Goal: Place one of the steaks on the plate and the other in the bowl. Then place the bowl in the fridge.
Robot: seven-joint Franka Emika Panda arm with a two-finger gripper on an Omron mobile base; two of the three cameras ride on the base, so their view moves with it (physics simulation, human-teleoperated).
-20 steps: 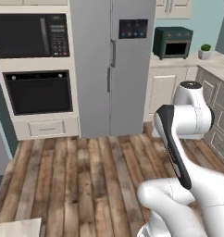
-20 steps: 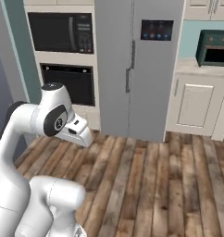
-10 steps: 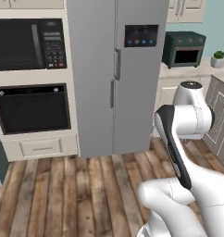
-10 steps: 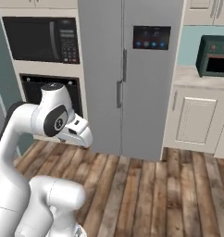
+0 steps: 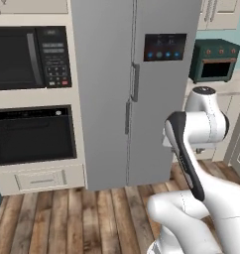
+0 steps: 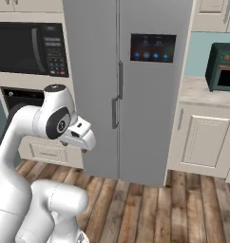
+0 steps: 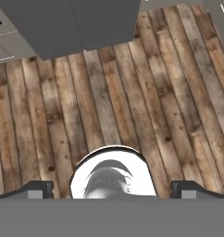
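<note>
The fridge (image 5: 112, 89) stands straight ahead, tall and grey, with both doors shut, slim handles (image 5: 136, 82) at the middle seam and a dark touchscreen panel (image 6: 153, 47) on the right door. In the hand view its bottom edge (image 7: 67, 23) lies at the top, above wooden floor. My gripper (image 7: 113, 187) points down at the floor, open, with nothing between its fingertips (image 7: 37, 187). The arm is folded close to the base, the hand (image 6: 81, 136) hanging at chest height short of the fridge. The steaks, the plate and the bowl are out of view.
Left of the fridge are a black microwave (image 5: 30, 57) and a built-in oven (image 5: 32, 134) over a drawer. To the right, a green toaster oven (image 6: 224, 66) sits on a counter above white cabinets (image 6: 202, 137). Wooden floor (image 5: 67, 218) lies between base and fridge.
The whole picture has shifted: the base has driven closer to the fridge, which now looms larger and more centred. The arm keeps its folded pose and the gripper stays open.
</note>
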